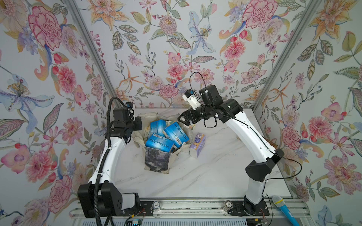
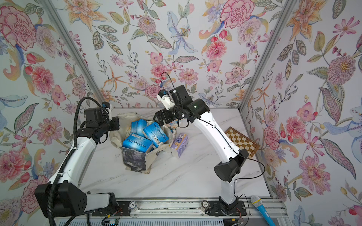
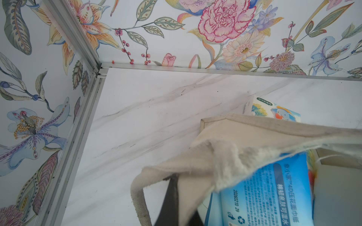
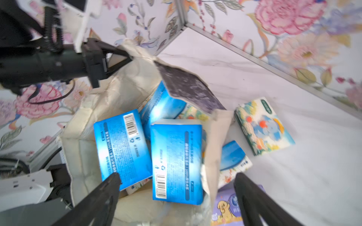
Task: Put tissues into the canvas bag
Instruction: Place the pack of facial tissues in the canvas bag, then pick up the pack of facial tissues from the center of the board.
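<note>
On the table: the bag stands open near the middle, its printed panel facing the arms' bases.
In the bag: three blue packs lie on top; more sit beneath them, partly hidden.
Beside the bag: a lavender pack lies on the table on the bag's right. The right wrist view also shows a cartoon pack and a blue-white pack on the table just outside the bag.
Left gripper: clenched on the bag's rim.
Right gripper: fingers spread wide over the bag's mouth, grasping nothing.
Chessboard: at the table's right edge, well apart from the bag.
</note>
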`<action>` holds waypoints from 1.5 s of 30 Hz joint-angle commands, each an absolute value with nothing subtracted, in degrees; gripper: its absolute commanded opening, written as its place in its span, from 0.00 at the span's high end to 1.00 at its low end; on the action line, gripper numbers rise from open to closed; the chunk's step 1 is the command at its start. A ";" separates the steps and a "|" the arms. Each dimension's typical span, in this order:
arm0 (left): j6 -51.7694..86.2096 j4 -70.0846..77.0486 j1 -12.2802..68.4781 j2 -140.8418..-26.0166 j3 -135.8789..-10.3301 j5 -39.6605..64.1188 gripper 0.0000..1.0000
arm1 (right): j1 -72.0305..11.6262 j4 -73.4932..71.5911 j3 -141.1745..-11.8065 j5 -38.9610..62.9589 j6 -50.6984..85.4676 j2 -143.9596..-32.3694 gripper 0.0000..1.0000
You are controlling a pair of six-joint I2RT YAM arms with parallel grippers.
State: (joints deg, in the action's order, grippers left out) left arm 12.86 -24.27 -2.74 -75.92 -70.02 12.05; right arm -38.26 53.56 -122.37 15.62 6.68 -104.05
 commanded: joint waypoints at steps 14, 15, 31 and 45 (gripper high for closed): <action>13.62 -18.82 -4.22 -76.03 -69.78 13.08 0.97 | -31.71 32.35 -74.15 10.12 31.67 -90.86 0.20; 13.63 -18.85 -4.22 -75.98 -69.73 13.10 0.97 | -32.40 32.10 -74.10 9.89 31.89 -91.25 0.17; 13.01 -19.08 -4.14 -75.85 -69.87 12.91 0.97 | -35.95 27.88 -72.16 6.35 36.56 -96.55 0.02; 12.21 -19.36 -4.52 -75.89 -69.32 13.01 0.97 | -35.76 27.16 -72.58 7.24 35.97 -102.48 0.02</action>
